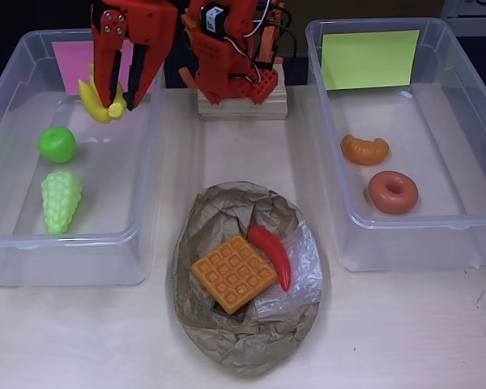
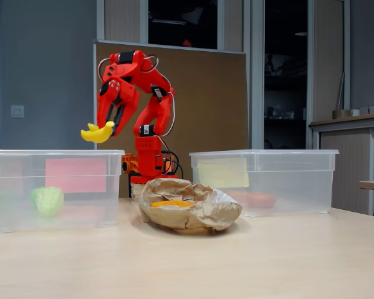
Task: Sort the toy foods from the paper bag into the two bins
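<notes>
We see the gripper [image 1: 117, 104] clamped on the bananas [image 1: 95, 100], held in the air above the rim of the pink-card bin [image 1: 8, 162]; the fixed view shows them clear of the rim [image 2: 98, 132]. Below the gripper, inside that bin, lie the apple [image 1: 57, 143] and grapes [image 1: 61, 200]. Well off to its right in the overhead view, the bag [image 1: 243, 332] holds the waffle [image 1: 232, 271] and chili [image 1: 271, 253]. Farther right, the yellow-green-card bin [image 1: 470, 121] holds the croissant [image 1: 364, 149] and donut [image 1: 393, 191].

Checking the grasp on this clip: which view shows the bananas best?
The fixed view: the bananas hang clear against the wall, pinched by the gripper above the pink-card bin. The overhead view shows the bananas partly covered by the gripper.
</notes>
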Controlling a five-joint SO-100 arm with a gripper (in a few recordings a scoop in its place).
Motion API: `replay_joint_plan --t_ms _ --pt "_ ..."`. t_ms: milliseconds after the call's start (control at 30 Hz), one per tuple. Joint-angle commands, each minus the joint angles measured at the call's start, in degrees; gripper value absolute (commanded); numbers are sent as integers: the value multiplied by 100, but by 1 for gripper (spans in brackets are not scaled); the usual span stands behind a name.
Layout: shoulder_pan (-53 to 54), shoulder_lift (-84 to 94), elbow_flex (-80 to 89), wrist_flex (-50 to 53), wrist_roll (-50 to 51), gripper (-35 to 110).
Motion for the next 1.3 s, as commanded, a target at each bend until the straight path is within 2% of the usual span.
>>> replay_joint_plan --t_ms 0,367,567,933,1267 --pt "334 -35 185 -229 18 1" --pt "1072 -1494 -114 -809 -369 1" --pt "1292 -1995 -114 -1248 -729 8" --pt "1151 -2074 167 -1608 -1195 20" --pt "563 -1529 158 -1529 -1248 16"
